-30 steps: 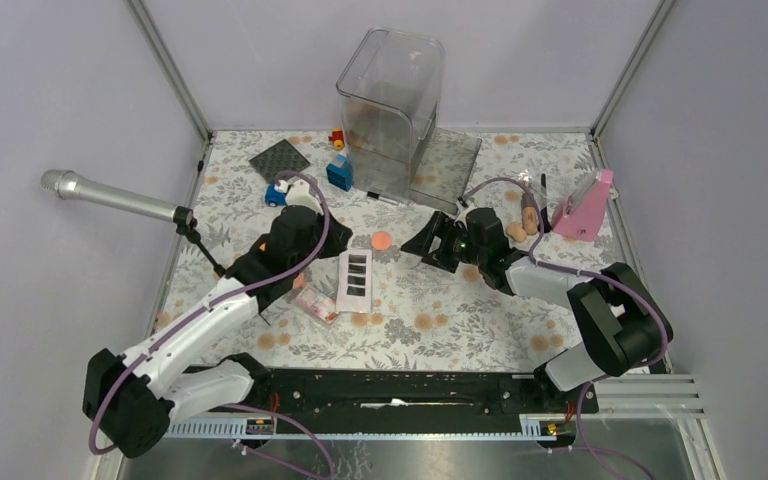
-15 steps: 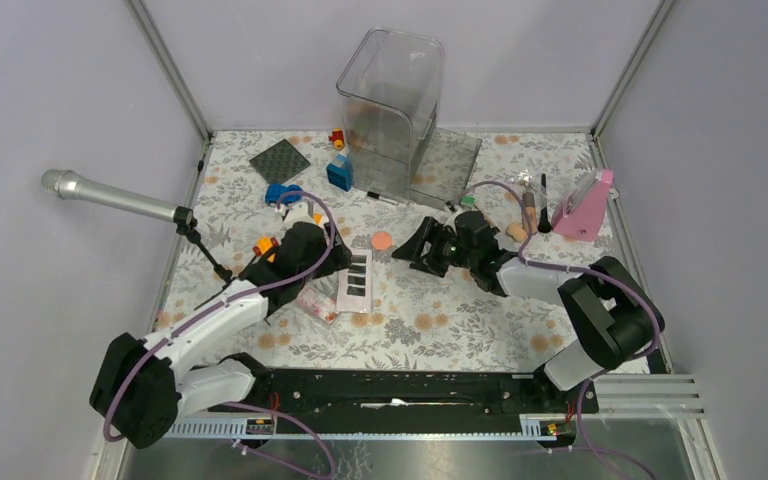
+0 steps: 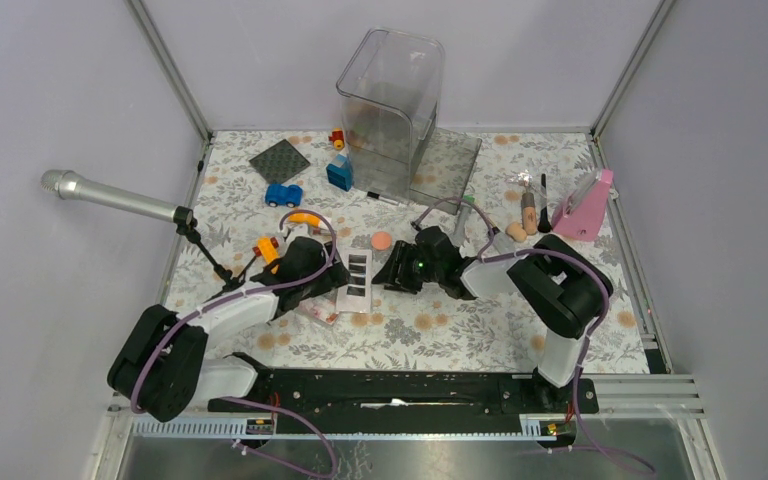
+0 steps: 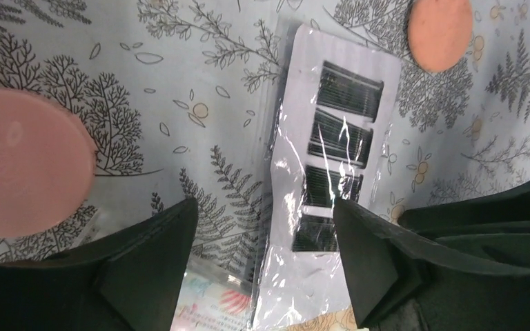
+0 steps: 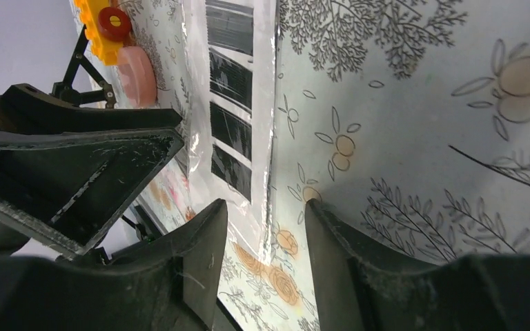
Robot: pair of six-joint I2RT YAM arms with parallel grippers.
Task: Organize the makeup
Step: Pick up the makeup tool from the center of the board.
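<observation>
Left gripper (image 4: 266,209) is low over the floral table (image 3: 460,325), jaws wide apart, gripping nothing. White palette with dark squares (image 4: 335,162) lies flat in a clear wrapper mid-table. Its near end sits between the left fingers, closer to the right-hand one. Right gripper (image 5: 263,207) sits at the same palette from the opposite side. Its jaws are apart with a narrow gap and the wrapper corner lies in that gap. Can't tell if the pads touch it; nothing lifted. The two grippers nearly face each other across the palette.

One coral-pink disc (image 4: 24,162) is just left of the left gripper, apart from the palette. Second coral disc (image 3: 381,241) lies beyond the palette's far end, close to it. Clear pink-shade palette (image 3: 315,308) lies flat at the white palette's near-left corner, partly under the left gripper. Tan-handled brushes (image 3: 530,212) are far right, near a pink object (image 3: 585,212). Clear bin (image 3: 390,100) stands upright at the back. Blue car (image 3: 283,194), orange toys (image 3: 303,217) and silver microphone (image 3: 110,197) are on the left side.
</observation>
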